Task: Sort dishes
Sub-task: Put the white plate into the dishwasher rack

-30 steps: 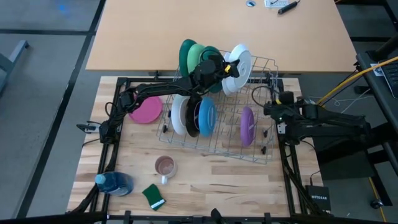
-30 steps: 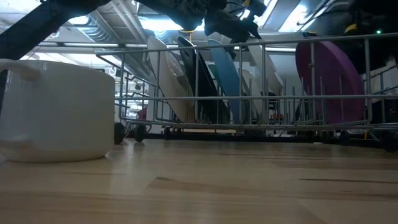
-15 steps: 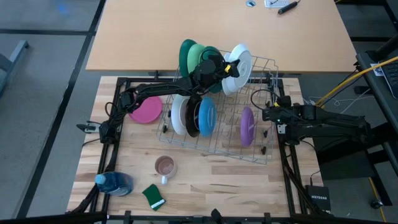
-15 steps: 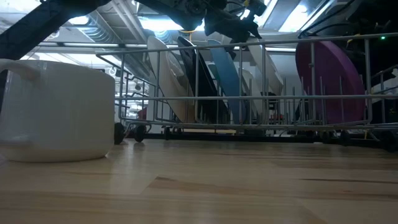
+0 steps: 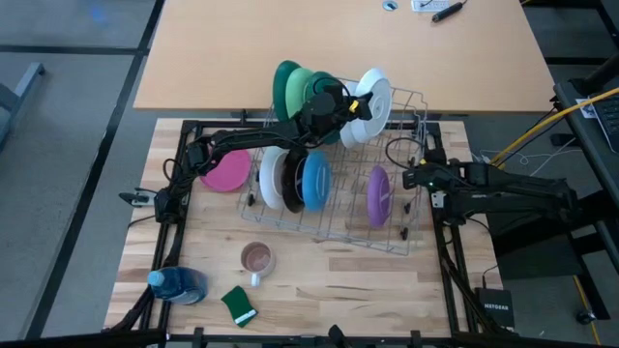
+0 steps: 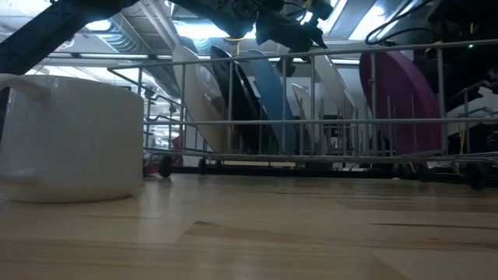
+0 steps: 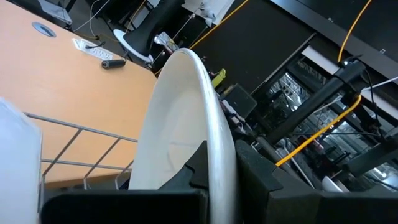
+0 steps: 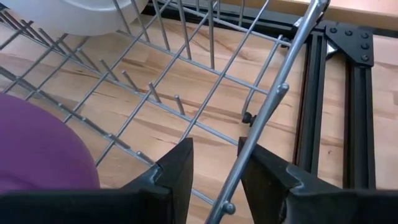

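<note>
A wire dish rack (image 5: 340, 224) on the wooden table holds upright plates: dark green (image 5: 286, 85) and light green (image 5: 306, 87) at the far end, white (image 5: 270, 178), black (image 5: 289, 180), blue (image 5: 314, 181) and purple (image 5: 377, 196) in the near row. A pink plate (image 5: 227, 171) lies flat left of the rack. My left gripper (image 5: 352, 104) is shut on another white plate (image 5: 375, 97) over the rack's far right corner. My right gripper (image 5: 410, 177) stands open at the rack's right rim, the rim wire (image 8: 261, 130) between its fingers. My left gripper pinches the white plate's rim (image 7: 216, 163) between its two fingers, one on each face. The fingers reach level from the table's left. The plate stands upright on edge; whether its lower edge rests in the rack is hidden. My right gripper has the rack's right rim wire (image 8: 247, 163) between its open fingers, lying against one finger's inner side (image 8: 256, 169). The fingers slant down from the table's right.
Near the front edge stand a small mug (image 5: 256, 258), large at the left of the low view (image 6: 70, 136), a green sponge (image 5: 238, 305) and a blue bottle (image 5: 177, 284). Black frame rails (image 5: 440, 251) border the board. A larger tabletop (image 5: 242, 58) lies beyond.
My right gripper has moved lower and turned at the wrist. The rack with its plates has slid a little toward the left edge. The white plate in my left gripper has stayed where it was.
</note>
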{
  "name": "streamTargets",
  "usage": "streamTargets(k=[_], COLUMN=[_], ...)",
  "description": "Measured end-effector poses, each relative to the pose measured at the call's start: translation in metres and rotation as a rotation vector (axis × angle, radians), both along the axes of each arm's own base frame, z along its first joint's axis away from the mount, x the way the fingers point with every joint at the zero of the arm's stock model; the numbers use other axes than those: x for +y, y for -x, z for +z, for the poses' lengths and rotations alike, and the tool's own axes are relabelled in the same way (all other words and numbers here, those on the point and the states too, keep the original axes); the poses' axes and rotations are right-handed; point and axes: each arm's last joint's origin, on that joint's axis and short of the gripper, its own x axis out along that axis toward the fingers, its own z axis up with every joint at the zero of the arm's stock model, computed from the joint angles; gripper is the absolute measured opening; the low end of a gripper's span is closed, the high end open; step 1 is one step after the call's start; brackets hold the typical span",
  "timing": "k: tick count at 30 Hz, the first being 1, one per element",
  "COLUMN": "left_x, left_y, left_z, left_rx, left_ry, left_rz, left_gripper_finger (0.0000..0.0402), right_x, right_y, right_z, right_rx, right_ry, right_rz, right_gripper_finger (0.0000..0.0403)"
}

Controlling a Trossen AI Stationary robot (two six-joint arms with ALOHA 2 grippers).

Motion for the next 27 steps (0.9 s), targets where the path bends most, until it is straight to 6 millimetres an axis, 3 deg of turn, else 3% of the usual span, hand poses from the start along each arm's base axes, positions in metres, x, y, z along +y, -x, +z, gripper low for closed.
streamTargets(k=[21, 27], left_x=[0.006, 0.011], left_y=[0.004, 0.005], left_z=[-0.01, -0.011], left_rx=[0.011, -0.011], left_ry=[0.13, 0.151], left_rz=[0.136, 0.151], left_gripper_finger=[0.0033, 0.0053], right_x=[-0.001, -0.001], right_y=[-0.006, -0.008], right_z=[-0.001, -0.001], right_rx=[0.033, 0.031], right_ry=[-0.001, 0.0], right_rz=[0.04, 0.065], right_gripper_finger=[0.0127, 0.0127])
